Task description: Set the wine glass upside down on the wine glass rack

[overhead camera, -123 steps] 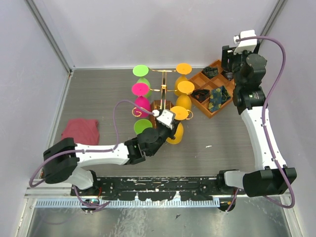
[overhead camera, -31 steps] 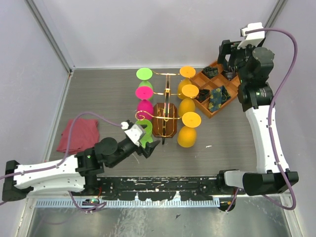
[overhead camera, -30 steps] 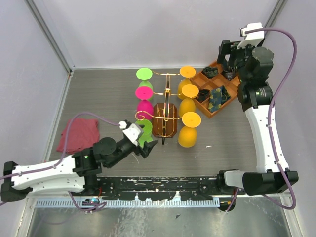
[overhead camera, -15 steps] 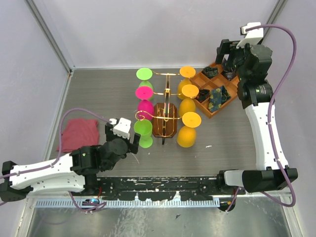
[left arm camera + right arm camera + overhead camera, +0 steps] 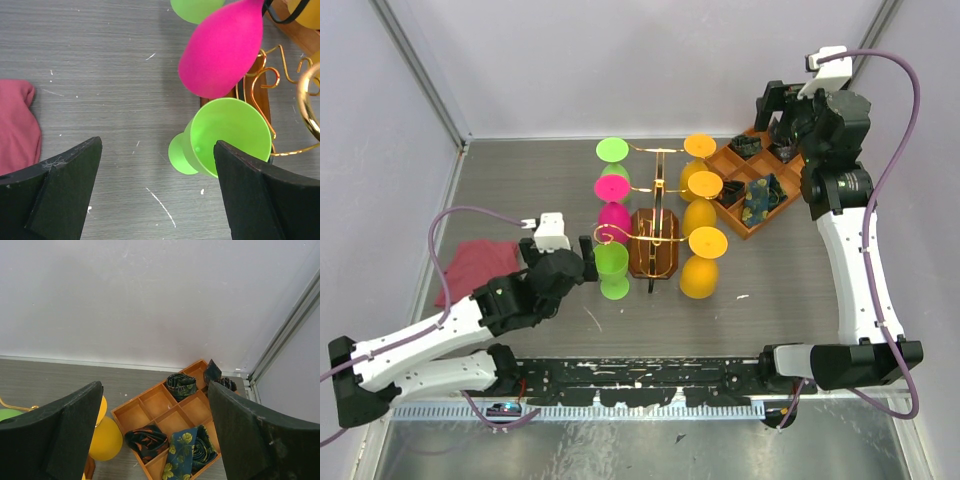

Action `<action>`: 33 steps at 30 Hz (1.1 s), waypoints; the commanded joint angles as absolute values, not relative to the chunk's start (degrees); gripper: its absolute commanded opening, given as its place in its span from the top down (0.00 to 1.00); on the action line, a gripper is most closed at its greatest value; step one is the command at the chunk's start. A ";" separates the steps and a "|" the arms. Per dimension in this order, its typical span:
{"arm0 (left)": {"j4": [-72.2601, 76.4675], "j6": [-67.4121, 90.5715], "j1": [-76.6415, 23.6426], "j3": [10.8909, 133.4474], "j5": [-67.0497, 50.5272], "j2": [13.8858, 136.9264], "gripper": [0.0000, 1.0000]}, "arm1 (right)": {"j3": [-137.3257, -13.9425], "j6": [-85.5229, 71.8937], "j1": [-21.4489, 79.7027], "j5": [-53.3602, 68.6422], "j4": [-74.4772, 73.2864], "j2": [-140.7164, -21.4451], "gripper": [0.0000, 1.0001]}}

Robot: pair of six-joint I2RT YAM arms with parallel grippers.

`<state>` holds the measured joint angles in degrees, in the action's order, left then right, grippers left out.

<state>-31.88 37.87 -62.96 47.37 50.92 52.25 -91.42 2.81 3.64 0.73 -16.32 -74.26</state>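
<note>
The wine glass rack (image 5: 653,255), gold wire on a dark-brown base, stands mid-table; its wire (image 5: 268,75) shows in the left wrist view. A green wine glass (image 5: 612,265) sits at the rack's near-left corner, foot on the table, open bowl (image 5: 230,135) facing up. My left gripper (image 5: 585,260) is open just left of it, and its jaws (image 5: 157,146) frame bare table and the glass's foot without touching. My right gripper (image 5: 778,118) hangs open high above the tray, nothing between its fingers (image 5: 155,387).
Upside down on the rack hang a pink glass (image 5: 612,190), another green one (image 5: 612,150) and three orange ones (image 5: 705,242). An orange-brown compartment tray (image 5: 748,235) holding rolled ties is at back right. A red cloth (image 5: 470,265) lies at the left.
My left gripper has moved leftward from the front orange glass to beside the green glass and its jaws have spread wider. The glass stays by the rack. The right arm has hardly moved.
</note>
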 commanded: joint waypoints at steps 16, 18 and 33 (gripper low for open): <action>-30.87 42.89 -50.16 51.89 26.57 60.56 0.11 | -93.08 3.43 3.65 0.64 -15.47 -72.03 0.09; -30.93 42.89 -49.57 51.80 25.49 61.02 0.20 | -92.99 3.57 3.69 0.55 -15.34 -71.95 0.09; -32.45 42.28 -47.58 51.66 23.29 62.48 0.81 | -92.46 3.41 3.69 0.97 -14.69 -71.80 0.09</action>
